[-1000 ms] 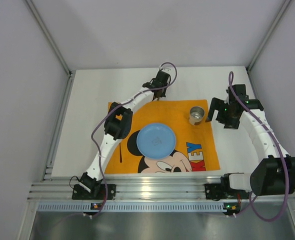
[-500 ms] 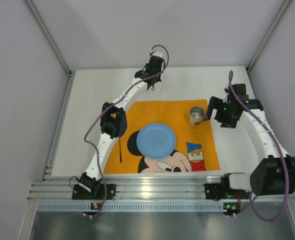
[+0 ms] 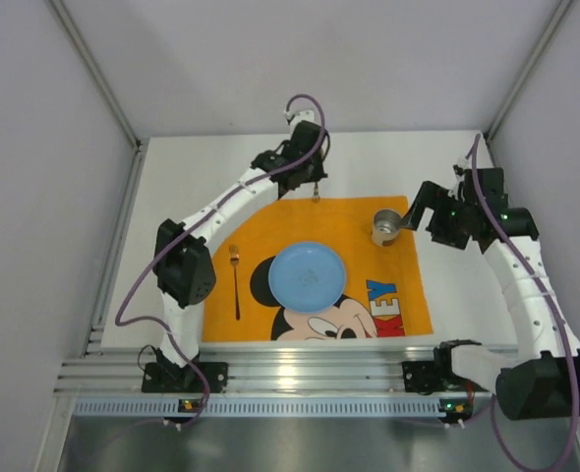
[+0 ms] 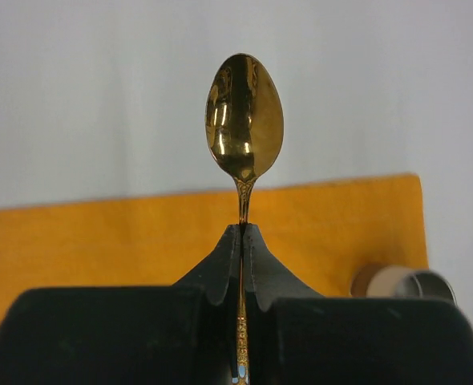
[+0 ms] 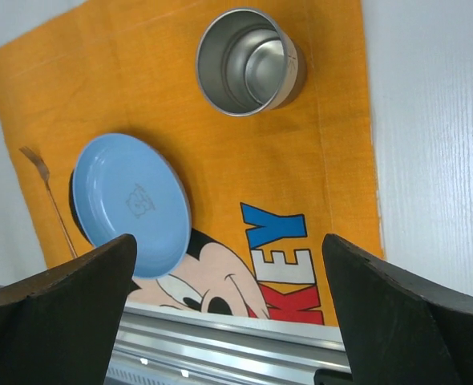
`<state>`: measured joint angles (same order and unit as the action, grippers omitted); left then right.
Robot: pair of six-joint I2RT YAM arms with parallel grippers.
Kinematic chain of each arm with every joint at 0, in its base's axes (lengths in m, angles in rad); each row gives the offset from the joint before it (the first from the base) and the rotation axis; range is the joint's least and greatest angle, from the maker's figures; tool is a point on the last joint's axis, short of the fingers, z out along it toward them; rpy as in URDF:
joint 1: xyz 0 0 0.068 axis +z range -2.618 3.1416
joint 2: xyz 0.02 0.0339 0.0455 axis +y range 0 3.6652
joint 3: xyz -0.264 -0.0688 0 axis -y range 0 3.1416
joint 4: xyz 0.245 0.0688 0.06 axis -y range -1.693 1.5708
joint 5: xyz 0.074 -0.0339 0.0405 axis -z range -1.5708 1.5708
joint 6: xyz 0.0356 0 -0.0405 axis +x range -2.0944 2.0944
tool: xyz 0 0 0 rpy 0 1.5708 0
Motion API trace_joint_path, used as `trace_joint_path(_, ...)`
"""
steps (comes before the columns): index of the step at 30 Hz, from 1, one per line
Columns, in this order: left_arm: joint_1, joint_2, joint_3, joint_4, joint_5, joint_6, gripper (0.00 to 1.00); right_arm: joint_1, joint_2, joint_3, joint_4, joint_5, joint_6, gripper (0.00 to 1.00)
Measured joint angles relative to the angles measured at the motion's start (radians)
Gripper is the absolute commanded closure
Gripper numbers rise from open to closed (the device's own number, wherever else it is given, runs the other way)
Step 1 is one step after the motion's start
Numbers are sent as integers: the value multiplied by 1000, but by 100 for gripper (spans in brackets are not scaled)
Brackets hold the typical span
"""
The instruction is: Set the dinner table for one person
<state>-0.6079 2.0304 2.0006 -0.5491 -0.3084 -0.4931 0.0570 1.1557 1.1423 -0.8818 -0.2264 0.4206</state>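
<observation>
Spoon duty falls to my left gripper (image 4: pixel 243 233). It is shut tight on a gold spoon (image 4: pixel 244 120). It pinches the thin neck, so the round end sticks out past the tips where I can see it well. From above, the left arm reaches far out, and the spoon hangs at the far edge of the orange cloth (image 3: pixel 270 221), behind the blue plate (image 3: pixel 308 276). I cannot tell how high up it is.

The white worktop (image 3: pixel 172 197) is the dinner table. It lies under everything and shows bare to the left, the right and the far side of the cloth.

The plate sits in the middle of the cloth, so the other things can go around it. A fork (image 3: pixel 236 285) lies flat just left of the plate, with its prongs pointing away from me. A metal cup (image 3: pixel 387 225) stands upright near the far right corner of the cloth, well apart from the plate.

My right gripper (image 5: pixel 228 238) is wide open and holds nothing. It hangs just right of the cup, not touching it. I think it waits there so the two arms do not bump.

The right side of the plate is free, so I think the spoon belongs there. I should swing it over gently and keep away from the cup.
</observation>
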Motion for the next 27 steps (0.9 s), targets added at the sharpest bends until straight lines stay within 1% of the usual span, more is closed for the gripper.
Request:
trace_joint_path(2, -87, -36, -98, -16, -6, -103, 100, 0, -47, 2, -9, -7, 18, 0)
trace_joint_path(4, -196, -38, -142, -58, -6, -214, 100, 0, -103, 1, -21, -21, 37, 0)
trace_joint_path(7, -340, -36, -163, -127, -11, -341, 100, 0, -214, -35, -32, -41, 63, 0)
trace_joint_path(10, -444, -32, -159, -174, -27, -438, 100, 0, -326, -83, -79, -49, 74, 0)
trace_joint_path(14, -500, 4, -154, -234, -39, -540, 100, 0, -408, -102, -156, -51, 73, 0)
trace_joint_path(19, -542, 63, -207, -244, -52, -631, 100, 0, -475, -102, -229, -52, 71, 0)
trace_joint_path(23, -575, 104, -235, -248, -59, -665, 100, 0, -522, -102, -292, -48, 64, 0)
trace_joint_path(27, -583, 133, -234, -240, -78, -668, 100, 0, -546, -102, -326, -51, 58, 0)
